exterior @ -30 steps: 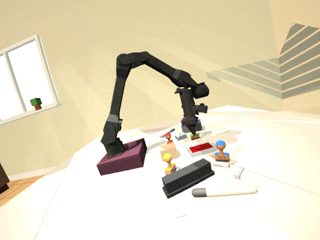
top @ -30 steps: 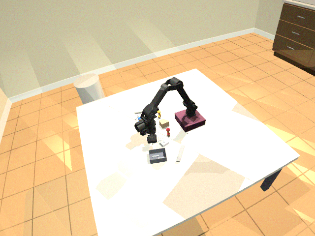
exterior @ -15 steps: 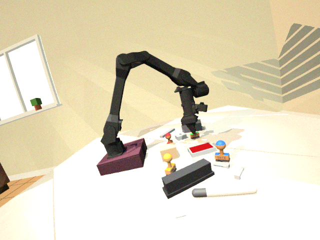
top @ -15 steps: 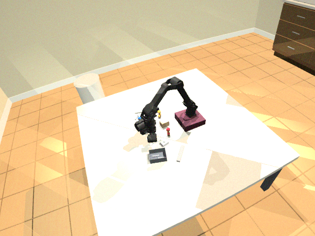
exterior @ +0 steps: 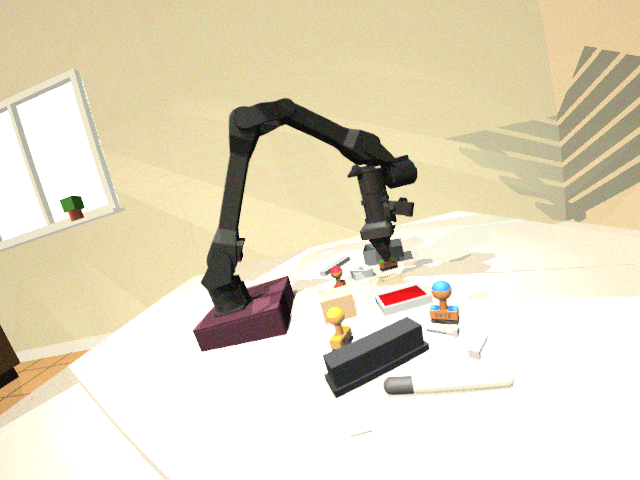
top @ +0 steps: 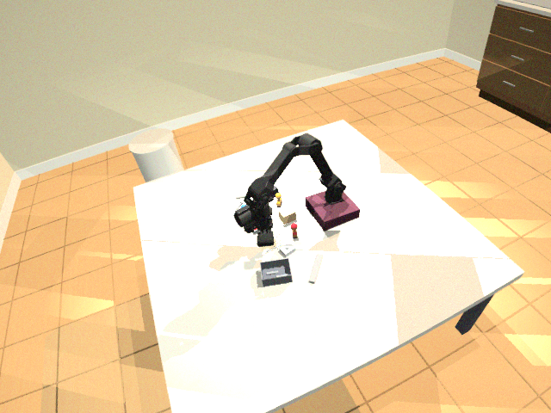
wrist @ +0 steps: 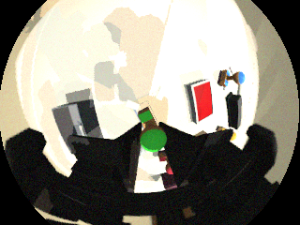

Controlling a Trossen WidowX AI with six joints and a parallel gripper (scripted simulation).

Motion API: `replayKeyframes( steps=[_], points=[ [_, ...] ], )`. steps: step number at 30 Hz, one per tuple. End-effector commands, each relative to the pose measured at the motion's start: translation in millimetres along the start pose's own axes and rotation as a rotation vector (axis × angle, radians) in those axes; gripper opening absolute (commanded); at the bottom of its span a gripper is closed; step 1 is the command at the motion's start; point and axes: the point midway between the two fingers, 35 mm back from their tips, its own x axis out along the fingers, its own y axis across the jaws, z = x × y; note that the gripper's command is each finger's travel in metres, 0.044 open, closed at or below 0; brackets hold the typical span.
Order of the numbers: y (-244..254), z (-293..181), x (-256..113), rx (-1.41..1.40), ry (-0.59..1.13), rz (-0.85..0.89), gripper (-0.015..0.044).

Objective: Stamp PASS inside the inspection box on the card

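Note:
My gripper point(top: 265, 243) point(exterior: 385, 259) point(wrist: 150, 125) points down, shut on the green-topped stamp point(exterior: 387, 265) point(wrist: 153, 141). The stamp hangs upright, its base low over the pale card point(exterior: 398, 282); I cannot tell any gap beneath it. The card is washed out, with a thin box outline just beyond the stamp base in the wrist view; whether a print is there cannot be told. The ink pad point(exterior: 403, 296) point(wrist: 203, 100), red in a white case, lies open beside the card. The stamp's lettering is not readable.
A dark open tray point(top: 275, 276) point(exterior: 369, 254) stands beyond the card. A red-topped stamp point(top: 294, 230) point(exterior: 337, 275), wooden block point(top: 287, 217) point(exterior: 337, 304) and yellow-topped stamp point(top: 278, 199) point(exterior: 336, 316) stand towards the arm base. A blue-topped DATE stamp point(exterior: 442, 290) and black bar-shaped object point(exterior: 377, 351) are past the pad.

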Motion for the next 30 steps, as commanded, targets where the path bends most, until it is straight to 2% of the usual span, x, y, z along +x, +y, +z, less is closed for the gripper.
replayKeyframes(
  steps=[1,30],
  points=[
    [0.1,1.4,-10.1,0.003,-0.010,0.003,0.0000],
    [-9.0,-6.6,-48.9,0.003,-0.009,0.003,0.0000]
  ],
)
